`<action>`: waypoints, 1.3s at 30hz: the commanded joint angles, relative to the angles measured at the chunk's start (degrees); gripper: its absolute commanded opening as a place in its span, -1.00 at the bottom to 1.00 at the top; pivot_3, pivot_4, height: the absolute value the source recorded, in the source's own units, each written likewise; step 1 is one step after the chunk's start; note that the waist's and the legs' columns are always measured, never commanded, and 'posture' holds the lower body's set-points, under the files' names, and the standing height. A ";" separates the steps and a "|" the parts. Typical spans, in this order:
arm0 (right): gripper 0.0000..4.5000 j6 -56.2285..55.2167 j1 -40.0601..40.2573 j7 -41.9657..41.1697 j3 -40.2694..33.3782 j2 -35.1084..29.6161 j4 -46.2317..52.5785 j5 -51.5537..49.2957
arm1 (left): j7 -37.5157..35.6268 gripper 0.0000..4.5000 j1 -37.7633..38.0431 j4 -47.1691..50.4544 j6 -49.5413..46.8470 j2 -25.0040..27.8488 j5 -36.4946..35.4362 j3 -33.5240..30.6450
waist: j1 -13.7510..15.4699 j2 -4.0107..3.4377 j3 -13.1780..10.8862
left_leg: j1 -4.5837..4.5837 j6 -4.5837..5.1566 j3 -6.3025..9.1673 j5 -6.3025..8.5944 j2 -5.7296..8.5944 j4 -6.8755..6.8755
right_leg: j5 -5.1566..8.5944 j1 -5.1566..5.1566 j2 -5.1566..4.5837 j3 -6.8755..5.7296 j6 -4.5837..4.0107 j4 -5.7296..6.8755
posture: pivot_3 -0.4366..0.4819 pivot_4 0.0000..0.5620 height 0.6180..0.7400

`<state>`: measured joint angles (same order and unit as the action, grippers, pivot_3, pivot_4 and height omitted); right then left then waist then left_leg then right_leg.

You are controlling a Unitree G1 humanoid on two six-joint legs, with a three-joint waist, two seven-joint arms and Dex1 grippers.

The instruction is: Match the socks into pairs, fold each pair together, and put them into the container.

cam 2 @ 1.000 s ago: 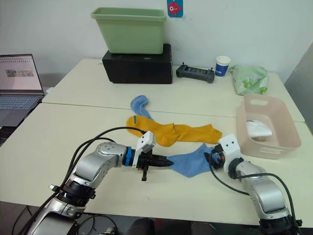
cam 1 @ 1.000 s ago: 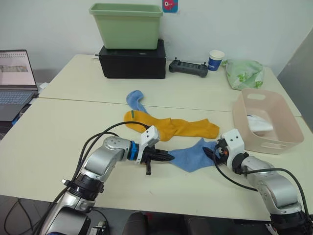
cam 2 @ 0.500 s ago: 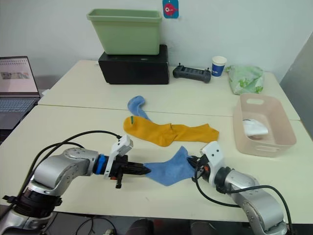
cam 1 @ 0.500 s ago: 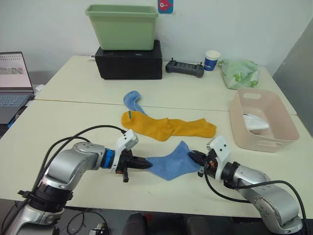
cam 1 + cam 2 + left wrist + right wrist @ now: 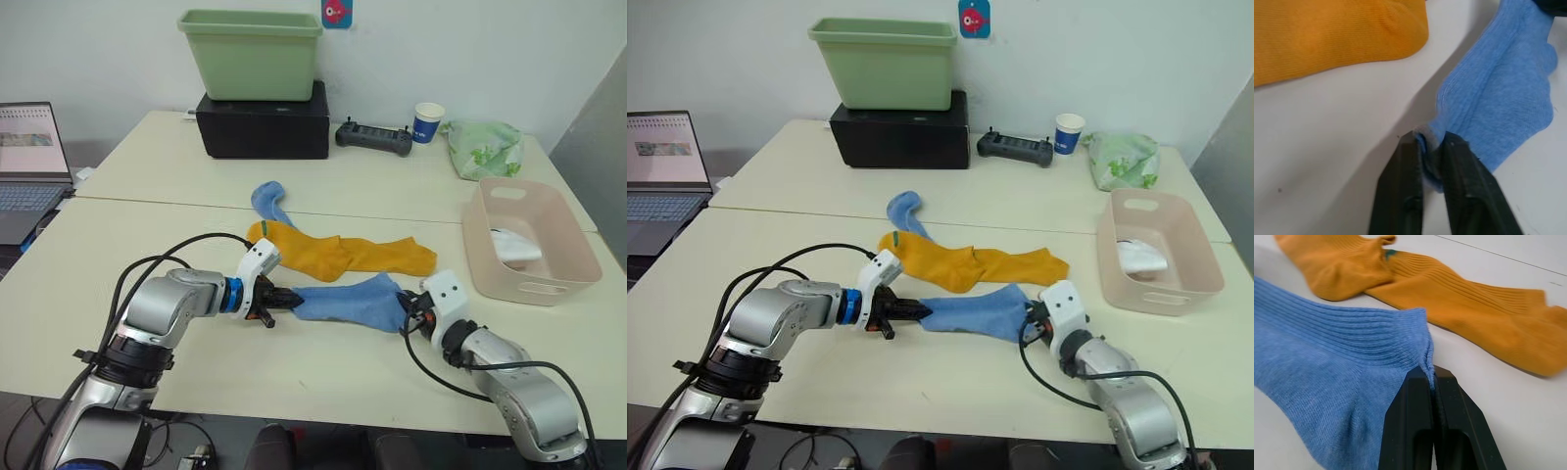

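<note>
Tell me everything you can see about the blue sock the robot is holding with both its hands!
The light blue ribbed knit sock is soft-looking and stretched out sideways near the front of the pale table. The left gripper pinches one end, and the right gripper pinches its ribbed cuff. It lies just in front of the mustard-yellow socks. A second light blue sock lies farther back, apart from it.
</note>
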<state>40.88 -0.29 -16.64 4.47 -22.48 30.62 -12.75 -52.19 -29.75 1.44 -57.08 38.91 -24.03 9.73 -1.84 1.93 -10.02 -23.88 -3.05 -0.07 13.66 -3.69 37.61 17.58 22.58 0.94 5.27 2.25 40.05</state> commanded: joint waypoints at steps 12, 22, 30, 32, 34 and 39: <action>-0.41 2.17 -0.60 -1.64 -5.32 -1.53 2.72 -1.21 | 1.17 1.00 5.90 8.58 -0.40 2.43 -5.03 -8.98 | 0.00 0.00 0.00 | -0.01 0.00 -0.03 0.00 0.01 0.00 | 0.01 0.00 -0.03 0.03 0.02 -0.01 | -0.05 -0.47 0.66; 0.67 -2.58 3.59 -6.12 -8.93 -5.72 3.60 -2.56 | 17.18 1.00 7.39 10.65 -3.32 -12.12 -3.99 -9.08 | 0.16 0.01 -0.01 | 0.06 0.00 0.02 0.01 0.03 0.22 | 0.05 -0.26 -0.07 -0.02 0.32 -0.04 | -0.05 -0.47 0.66; 0.68 0.20 1.23 -3.94 -6.20 -1.36 0.37 -2.51 | 20.08 0.60 7.86 10.08 -5.56 -15.23 -3.91 -6.28 | -0.02 -0.06 0.03 | 0.14 0.00 0.01 0.00 0.04 0.25 | -0.05 -0.31 -0.05 0.04 0.39 -0.02 | -0.05 -0.47 0.66; 0.68 3.43 -0.24 -3.47 -5.90 0.50 -1.06 -3.95 | 19.82 0.33 8.74 11.42 -6.45 -14.77 -4.77 -6.35 | -0.02 -0.06 0.03 | 0.14 0.00 -0.03 0.00 0.07 0.27 | -0.06 -0.30 -0.06 0.10 0.40 -0.04 | -0.05 -0.47 0.66; 0.68 5.03 -1.36 -2.73 -5.96 1.94 -2.87 -4.15 | 19.58 0.08 9.54 12.29 -6.86 -14.36 -5.20 -6.42 | -0.02 -0.07 0.03 | 0.13 0.00 -0.03 0.00 0.06 0.26 | -0.06 -0.30 -0.06 0.11 0.40 -0.06 | -0.05 -0.47 0.66; 0.26 6.06 -2.28 -3.15 -4.69 2.18 -3.98 -4.42 | 18.39 -0.59 10.39 13.68 -7.12 -13.80 -6.66 -6.90 | -0.02 -0.06 0.03 | 0.12 -0.01 -0.03 0.01 0.06 0.24 | -0.12 -0.28 -0.07 0.09 0.26 -0.09 | -0.05 -0.47 0.66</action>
<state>46.66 -2.48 -19.14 -0.64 -20.00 25.17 -16.56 -32.60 -20.00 13.28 -63.52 24.83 -29.25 2.05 -1.86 1.86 -9.99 -23.77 -3.06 -0.11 13.67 -3.64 37.85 17.48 22.30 0.88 5.36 2.54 39.96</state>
